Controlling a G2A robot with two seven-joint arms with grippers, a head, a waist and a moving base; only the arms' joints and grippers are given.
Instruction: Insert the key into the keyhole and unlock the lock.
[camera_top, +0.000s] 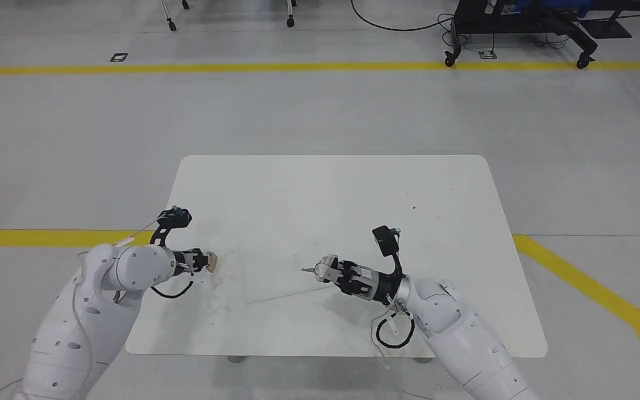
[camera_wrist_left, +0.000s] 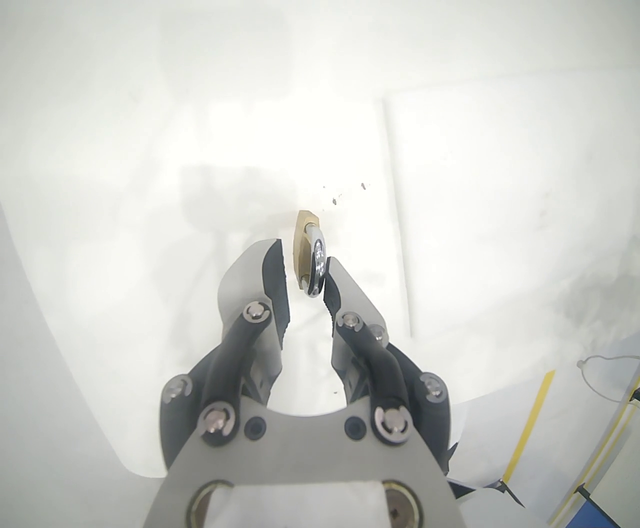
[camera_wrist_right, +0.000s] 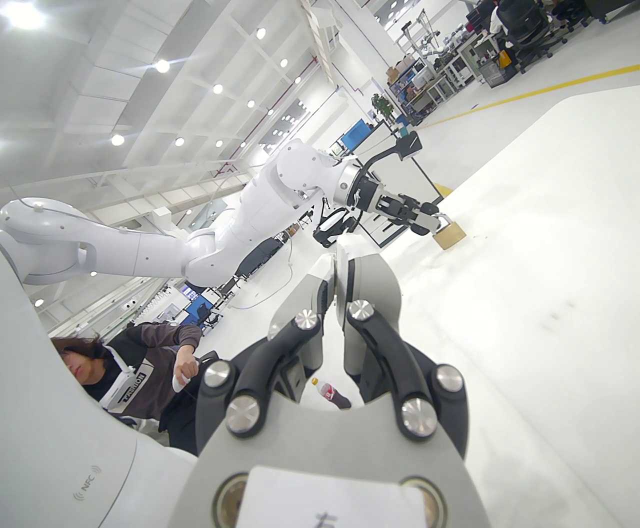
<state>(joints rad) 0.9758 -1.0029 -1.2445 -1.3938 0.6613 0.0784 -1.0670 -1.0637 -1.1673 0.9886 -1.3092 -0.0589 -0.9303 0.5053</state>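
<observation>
Padlock (camera_wrist_left: 301, 250), one only: squat brass body with a bright chrome shackle (camera_wrist_left: 317, 260), that shackle between the closing tips of the left jaws, body reaching beyond the tips and clear of the white tabletop (camera_top: 330, 200). Key (camera_top: 307, 270), one, thin and silvery, pinched between the right jaws, these closed to a narrow slit on it, its tip jutting just past them toward the padlock yet well apart from it. Two sets of jaws in all, the right gripping the key, the left still closing on the padlock, tips turned toward each other.
</observation>
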